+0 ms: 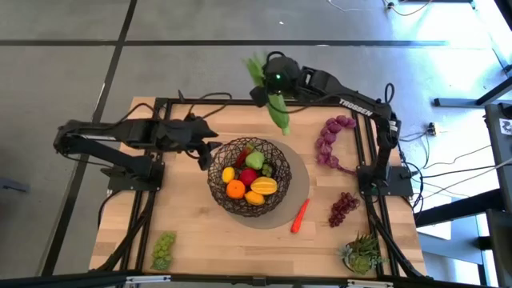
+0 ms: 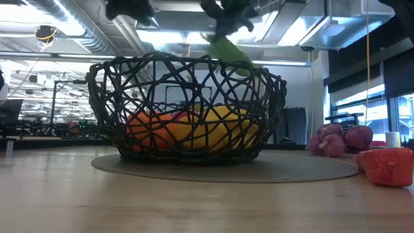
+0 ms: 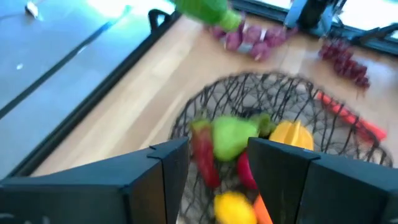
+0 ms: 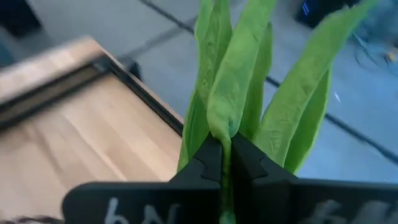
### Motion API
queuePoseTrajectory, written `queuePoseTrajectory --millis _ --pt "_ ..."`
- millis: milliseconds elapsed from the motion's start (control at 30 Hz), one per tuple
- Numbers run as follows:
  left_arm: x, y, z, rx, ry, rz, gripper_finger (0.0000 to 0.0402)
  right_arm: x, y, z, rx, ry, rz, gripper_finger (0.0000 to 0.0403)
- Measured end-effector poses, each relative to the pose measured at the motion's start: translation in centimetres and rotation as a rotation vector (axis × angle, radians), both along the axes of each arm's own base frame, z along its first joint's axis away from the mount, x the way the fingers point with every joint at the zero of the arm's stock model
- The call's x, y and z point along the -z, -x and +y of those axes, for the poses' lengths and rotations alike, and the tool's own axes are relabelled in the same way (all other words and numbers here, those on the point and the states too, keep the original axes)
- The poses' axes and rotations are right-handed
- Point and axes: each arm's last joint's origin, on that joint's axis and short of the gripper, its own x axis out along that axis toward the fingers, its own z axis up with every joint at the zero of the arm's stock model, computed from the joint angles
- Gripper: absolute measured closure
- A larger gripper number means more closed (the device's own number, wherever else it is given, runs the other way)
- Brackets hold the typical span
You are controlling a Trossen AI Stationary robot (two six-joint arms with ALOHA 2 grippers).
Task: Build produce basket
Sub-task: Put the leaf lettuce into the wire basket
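We see right claw [image 4: 225, 163] clamped on long green leafy stalk [image 4: 239, 81], lifted beyond wire basket [image 1: 250, 178]; left claw [image 3: 217, 168] apart, empty, at basket rim.

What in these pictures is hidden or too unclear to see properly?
- Low view: the fruit inside the basket shows only as colours behind its wire mesh.
- Low view: both arms are cut off by the top edge.
- Right wrist view: the leafy stalk runs off the top edge; the right gripper covers its base.
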Motion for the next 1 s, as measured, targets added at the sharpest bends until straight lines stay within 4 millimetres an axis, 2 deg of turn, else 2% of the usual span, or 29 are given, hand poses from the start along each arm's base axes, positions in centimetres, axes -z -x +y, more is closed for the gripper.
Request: queuePoseTrajectory --millis 200,467,667,1000 --pt "0.0 1.5 0.0 0.006 0.0 0.041 0.0249 -2.0 -2.2 3.1 -0.153 0.118 -0.17 0.0403" --pt "0.2 2.1 -0.6 0.043 -0.003 0.084 0.0249 -3.8 -3.8 7.1 -0.28 0.208 -0.355 0.0403" --pt "-0.2 2.7 -1.4 0.091 -0.004 0.058 0.0249 -2.4 -5.0 9.9 -0.341 0.212 -0.409 0.0403" --pt "-0.8 4.0 -2.7 0.166 0.012 0.014 0.0249 3.3 -6.7 10.6 -0.459 0.176 -0.61 0.0403"
